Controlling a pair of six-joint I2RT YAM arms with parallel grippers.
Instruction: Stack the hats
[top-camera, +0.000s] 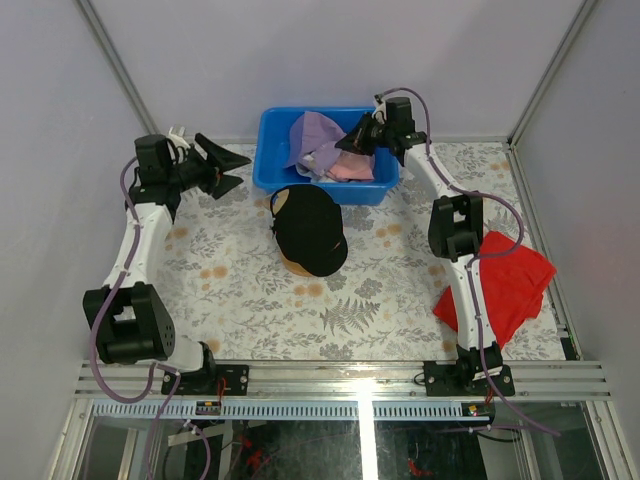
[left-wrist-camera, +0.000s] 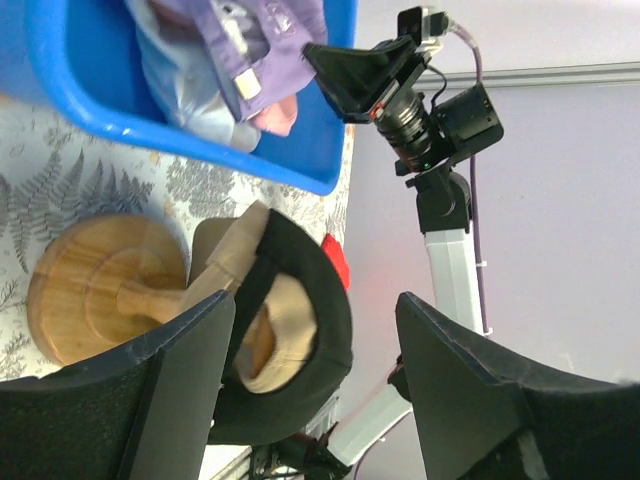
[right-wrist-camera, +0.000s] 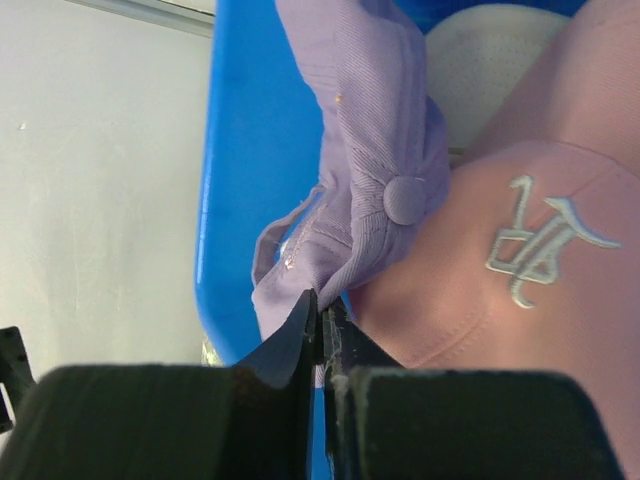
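Note:
A blue bin (top-camera: 272, 150) at the back holds a lavender hat (top-camera: 315, 135), a pink hat (top-camera: 352, 170) with a pale logo and a white hat (right-wrist-camera: 490, 60). My right gripper (top-camera: 350, 140) reaches into the bin. In the right wrist view its jaws (right-wrist-camera: 320, 300) are shut on the edge of the lavender hat (right-wrist-camera: 370, 150), just above the pink hat (right-wrist-camera: 500, 260). A black hat (top-camera: 310, 230) sits over a tan hat (left-wrist-camera: 285, 340) on a wooden stand (left-wrist-camera: 100, 290) in front of the bin. My left gripper (top-camera: 225, 170) hangs open and empty, left of the bin.
A red cloth (top-camera: 505, 285) lies at the right edge of the table, beside the right arm. The blue bin (left-wrist-camera: 200, 130) stands against the back wall. Grey walls close in the fern-patterned table top (top-camera: 250, 300) on three sides.

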